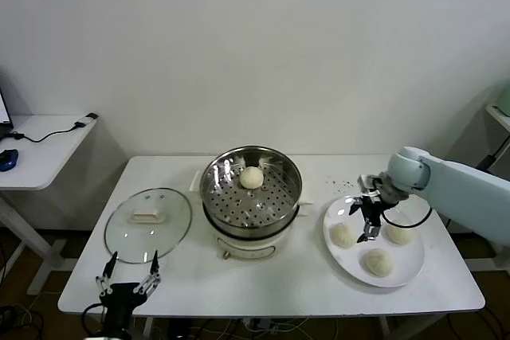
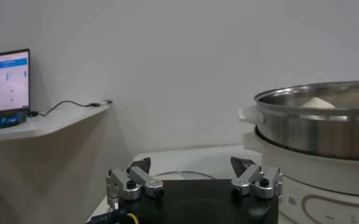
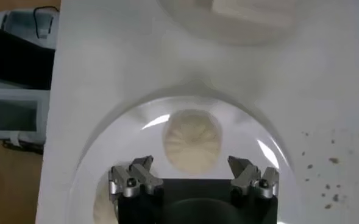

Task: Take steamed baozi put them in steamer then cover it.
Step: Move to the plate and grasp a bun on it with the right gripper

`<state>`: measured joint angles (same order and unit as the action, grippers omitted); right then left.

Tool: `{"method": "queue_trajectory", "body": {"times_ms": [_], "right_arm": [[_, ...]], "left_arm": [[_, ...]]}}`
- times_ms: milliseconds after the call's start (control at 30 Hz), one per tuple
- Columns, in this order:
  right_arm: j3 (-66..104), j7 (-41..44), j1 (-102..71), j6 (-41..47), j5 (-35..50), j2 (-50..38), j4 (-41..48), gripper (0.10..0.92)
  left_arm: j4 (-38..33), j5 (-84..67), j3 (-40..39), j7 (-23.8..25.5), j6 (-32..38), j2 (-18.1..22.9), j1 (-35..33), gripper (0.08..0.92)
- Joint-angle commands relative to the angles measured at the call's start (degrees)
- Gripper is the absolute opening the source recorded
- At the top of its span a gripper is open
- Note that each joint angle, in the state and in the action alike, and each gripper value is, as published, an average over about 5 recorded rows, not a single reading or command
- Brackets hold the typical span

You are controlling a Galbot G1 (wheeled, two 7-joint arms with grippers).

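The steamer stands mid-table with one baozi on its perforated floor. Three more baozi lie on a white plate at the right. My right gripper is open and empty above the plate, between the two rear buns. In the right wrist view one pleated baozi lies just ahead of the open right gripper. The glass cover lies flat on the table left of the steamer. My left gripper is open and empty at the table's front left edge.
The left wrist view shows the steamer pot to one side of the left gripper. A side desk with cables stands far left, with a monitor on it. Dark crumbs dot the table behind the plate.
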<state>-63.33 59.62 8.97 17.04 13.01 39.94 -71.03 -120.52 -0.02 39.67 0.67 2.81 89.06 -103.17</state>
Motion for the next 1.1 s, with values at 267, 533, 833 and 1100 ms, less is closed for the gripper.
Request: {"method": "queue_trajectory", "body": {"times_ms": [267,533,833,1100], "right_arm": [[4.5,-0.3,-6.5,-0.8,-3.5,6.6,8.3,0.823],[4.6,0.1,-6.4,-1.0,-3.9,7.7,9.4,0.812],[4.6,0.5,-5.2,-1.0,-1.9,6.2,8.0,0.709],[-2.4,1.2,9.6,-1.2,7.2,1.6,5.3,0.689]], "left_arm": [[0.7,0.5,0.2,0.2,0.4,0.1,-0.2,0.823],[0.7,0.5,0.0,0.2,0.4,0.2,0.0,0.823],[0.7,0.5,0.0,0.1,0.4,0.1,-0.1,0.823],[0.5,0.5,-0.2,0.1,0.4,0.0,-0.4,0.823]]}}
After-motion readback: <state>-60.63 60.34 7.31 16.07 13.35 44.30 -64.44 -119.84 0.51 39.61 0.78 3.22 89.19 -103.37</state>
